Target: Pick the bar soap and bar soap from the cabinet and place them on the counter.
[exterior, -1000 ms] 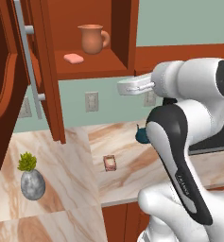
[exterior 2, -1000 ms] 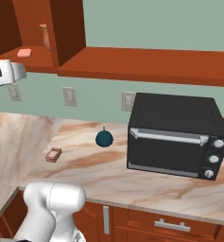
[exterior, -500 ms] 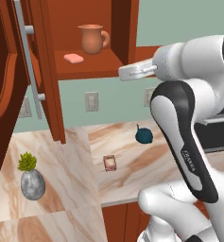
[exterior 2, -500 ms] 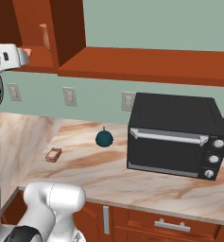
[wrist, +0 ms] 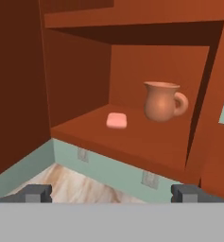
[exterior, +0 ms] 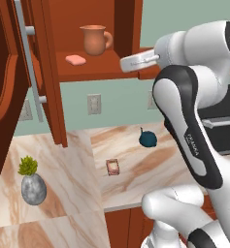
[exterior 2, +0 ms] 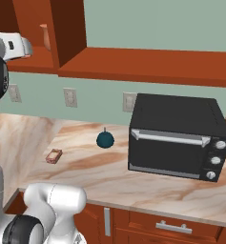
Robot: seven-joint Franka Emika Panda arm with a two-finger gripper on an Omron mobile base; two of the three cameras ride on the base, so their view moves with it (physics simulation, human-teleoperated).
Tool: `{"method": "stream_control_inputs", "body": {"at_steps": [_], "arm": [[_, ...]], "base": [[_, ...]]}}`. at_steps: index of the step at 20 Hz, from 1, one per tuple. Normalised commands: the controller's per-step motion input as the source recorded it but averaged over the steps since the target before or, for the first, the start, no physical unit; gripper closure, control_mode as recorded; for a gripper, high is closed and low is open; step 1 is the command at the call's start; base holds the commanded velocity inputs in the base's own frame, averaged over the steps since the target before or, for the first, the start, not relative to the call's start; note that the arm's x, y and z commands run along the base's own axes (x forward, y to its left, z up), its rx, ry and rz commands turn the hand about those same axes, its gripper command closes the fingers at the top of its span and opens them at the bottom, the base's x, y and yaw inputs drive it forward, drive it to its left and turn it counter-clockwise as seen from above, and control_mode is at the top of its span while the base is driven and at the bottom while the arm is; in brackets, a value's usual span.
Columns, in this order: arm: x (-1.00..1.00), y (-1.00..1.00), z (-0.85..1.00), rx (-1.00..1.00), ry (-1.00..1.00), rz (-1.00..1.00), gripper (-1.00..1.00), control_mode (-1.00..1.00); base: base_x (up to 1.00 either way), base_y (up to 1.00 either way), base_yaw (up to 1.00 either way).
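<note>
Pincer first: my gripper [wrist: 111, 193] is spread wide with nothing between its tips, which sit far apart at the bottom of the hand view. Over the last second I have lifted the hand from counter-outlet height up to shelf level, and it now points into the open cabinet [exterior: 48, 97]. I read that as the reach for the second bar starting, with the first one already delivered.

Nearest to me, that first bar, the brown-rimmed bar soap [exterior: 113, 166], lies flat on the counter [exterior: 77, 160], well apart from a small dark teal round object [exterior: 147, 139] further back. A stone-grey vase with a green plant [exterior: 33, 183] stands on the counter to the left.

Further off, on the cabinet shelf, the salmon-pink bar soap [wrist: 116, 120] lies flat near the middle, just beside the terracotta mug [wrist: 162, 101] but not touching it. I would come in on the bar's side away from the mug to avoid clipping it.

The hand view shows the gap between soap and mug head-on. The right base view adds the black toaster oven [exterior 2: 177, 136] on the counter. The left base view shows the open door and its grey bar handle [exterior: 28, 58].
</note>
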Motion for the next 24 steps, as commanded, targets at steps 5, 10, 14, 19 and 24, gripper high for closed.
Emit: {"method": "stream_control_inputs", "body": {"at_steps": [5, 10, 14, 19, 24], "arm": [[0.10, 0.02, 0.05, -0.05, 0.00, 0.00, -1.00, -1.00], [0.08, 0.02, -0.01, -0.04, -0.03, -0.02, -1.00, -1.00], [0.13, 0.07, -0.12, -0.02, -0.03, -0.01, -1.00, -1.00], [0.11, 0.07, -0.14, 0.00, -0.05, 0.00, -1.00, -1.00], [0.14, 0.05, 0.00, 0.00, -0.03, 0.00, -1.00, -1.00]], "base": [[0.00, 0.00, 0.00], [0.00, 0.00, 0.00], [0.00, 0.00, 0.00], [0.00, 0.00, 0.00], [0.00, 0.00, 0.00]]}}
